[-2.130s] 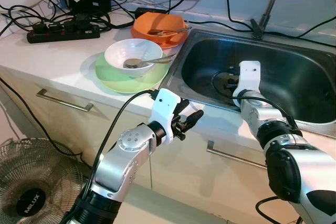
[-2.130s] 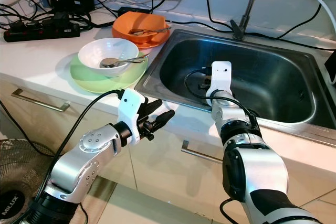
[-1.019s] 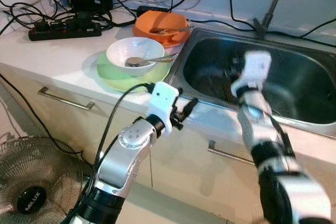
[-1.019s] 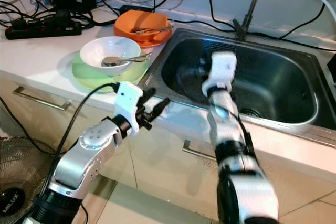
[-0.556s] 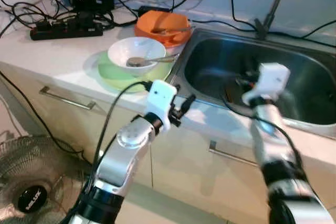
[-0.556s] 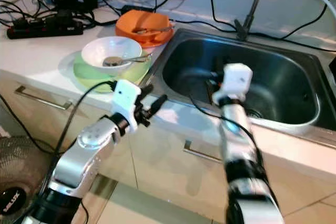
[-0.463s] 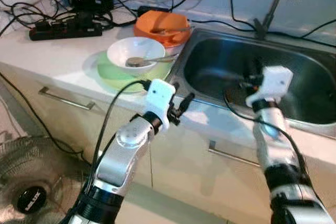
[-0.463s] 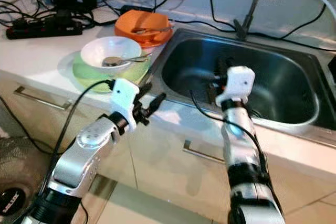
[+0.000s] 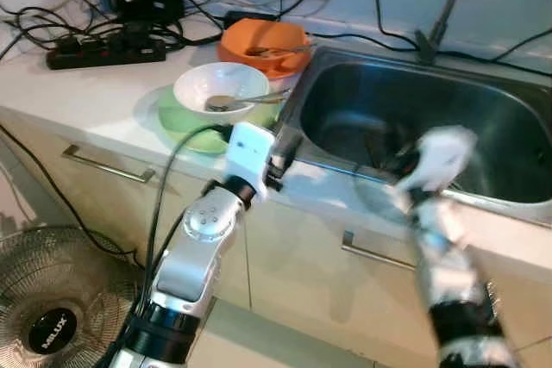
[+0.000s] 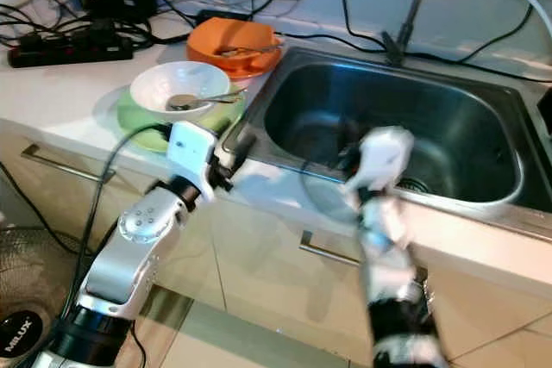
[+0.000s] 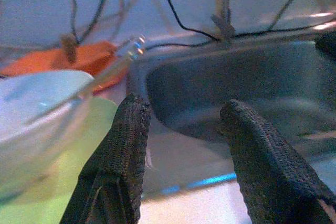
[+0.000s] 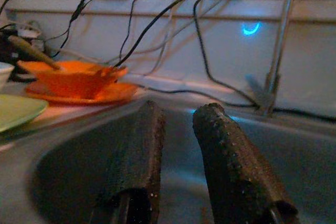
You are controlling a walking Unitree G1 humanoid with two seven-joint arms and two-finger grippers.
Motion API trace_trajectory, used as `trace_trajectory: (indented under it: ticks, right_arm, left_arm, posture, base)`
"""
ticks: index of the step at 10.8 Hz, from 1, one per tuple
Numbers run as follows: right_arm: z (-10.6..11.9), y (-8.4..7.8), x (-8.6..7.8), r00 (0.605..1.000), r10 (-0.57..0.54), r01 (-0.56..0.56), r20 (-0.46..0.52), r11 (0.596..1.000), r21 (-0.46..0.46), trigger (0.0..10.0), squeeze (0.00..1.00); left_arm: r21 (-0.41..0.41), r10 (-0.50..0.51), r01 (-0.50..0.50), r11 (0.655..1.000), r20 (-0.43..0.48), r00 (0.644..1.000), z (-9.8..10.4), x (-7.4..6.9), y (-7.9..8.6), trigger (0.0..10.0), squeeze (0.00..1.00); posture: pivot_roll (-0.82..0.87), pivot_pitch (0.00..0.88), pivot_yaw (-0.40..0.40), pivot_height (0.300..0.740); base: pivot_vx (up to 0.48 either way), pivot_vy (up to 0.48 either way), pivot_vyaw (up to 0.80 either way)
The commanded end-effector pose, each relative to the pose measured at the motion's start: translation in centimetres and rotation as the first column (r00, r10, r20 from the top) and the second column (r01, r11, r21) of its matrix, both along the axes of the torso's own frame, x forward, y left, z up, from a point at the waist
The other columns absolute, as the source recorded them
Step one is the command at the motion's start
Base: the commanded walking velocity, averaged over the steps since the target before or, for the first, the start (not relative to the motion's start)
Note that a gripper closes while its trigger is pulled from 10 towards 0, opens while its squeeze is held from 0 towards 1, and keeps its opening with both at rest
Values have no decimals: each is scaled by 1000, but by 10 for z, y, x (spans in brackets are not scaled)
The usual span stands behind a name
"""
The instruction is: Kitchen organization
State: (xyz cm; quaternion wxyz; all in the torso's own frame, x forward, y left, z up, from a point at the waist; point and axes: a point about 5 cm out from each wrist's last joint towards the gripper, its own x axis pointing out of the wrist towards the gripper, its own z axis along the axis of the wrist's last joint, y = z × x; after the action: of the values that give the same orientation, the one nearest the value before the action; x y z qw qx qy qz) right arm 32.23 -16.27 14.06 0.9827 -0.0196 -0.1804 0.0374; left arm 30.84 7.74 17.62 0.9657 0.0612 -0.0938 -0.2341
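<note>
Left claw (image 9: 278,154) apart, empty, just beside green plate (image 9: 177,120) at desk (image 9: 95,92) edge. Right claw (image 12: 178,145) slightly apart over sink (image 9: 509,127). Advised low approach under plate rim.

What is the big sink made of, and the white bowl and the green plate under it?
The sink looks like brushed steel: grey, with soft shiny streaks. The white bowl could be ceramic or hard plastic; it is smooth and glossy. The green plate looks like plastic, pale and slightly see-through at its rim, though that is a guess.

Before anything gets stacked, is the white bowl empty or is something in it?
Not empty: a spoon lies in the white bowl, its handle over the rim. The bowl sits on the green plate.
</note>
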Motion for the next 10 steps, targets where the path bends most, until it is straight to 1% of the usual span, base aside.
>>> trace_trajectory:
  ticks: [1,3,4,5,6,8,9,10]
  right_arm:
    - [8,7,0,999,13,-13,29,1000,7,10000,0]
    - [4,15,-3,1000,19,-19,4,999,30,10000,0]
    - [3,18,-4,1000,21,-21,-6,999,38,10000,0]
    - [2,19,-4,1000,21,-21,-11,999,44,10000,0]
    - [0,22,-3,1000,23,-22,-18,999,48,10000,0]
    - [-2,27,-2,999,22,-19,-36,998,60,10000,0]
    - [-3,31,-3,999,24,-21,-41,998,66,10000,0]
    - [-4,34,-3,999,28,-25,-43,997,71,10000,0]
  left_arm:
    - [5,38,-38,999,41,998,5,3,2,10000,0]
    - [15,73,-74,997,68,995,5,5,7,10000,0]
    - [49,92,-98,994,119,989,7,5,8,10000,0]
    - [63,98,-107,992,140,985,8,6,9,10000,0]
    - [116,113,-134,984,169,979,9,7,10,10000,0]
    - [254,110,-165,953,216,970,14,17,13,10000,0]
    - [350,90,-188,918,279,956,19,22,13,10000,0]
    - [393,73,-204,897,323,944,23,25,11,10000,0]
  posture:
    - [202,37,-8,740]
    - [203,46,-12,740]
    - [207,49,-13,740]
    - [208,51,-14,740]
    - [209,55,-12,740]
    - [213,57,-11,740]
    - [213,56,-10,740]
    - [208,56,-7,740]
  base:
    - [0,0,0]
    - [0,0,0]
    - [0,0,0]
    - [0,0,0]
    - [0,0,0]
    - [0,0,0]
    - [0,0,0]
    - [0,0,0]
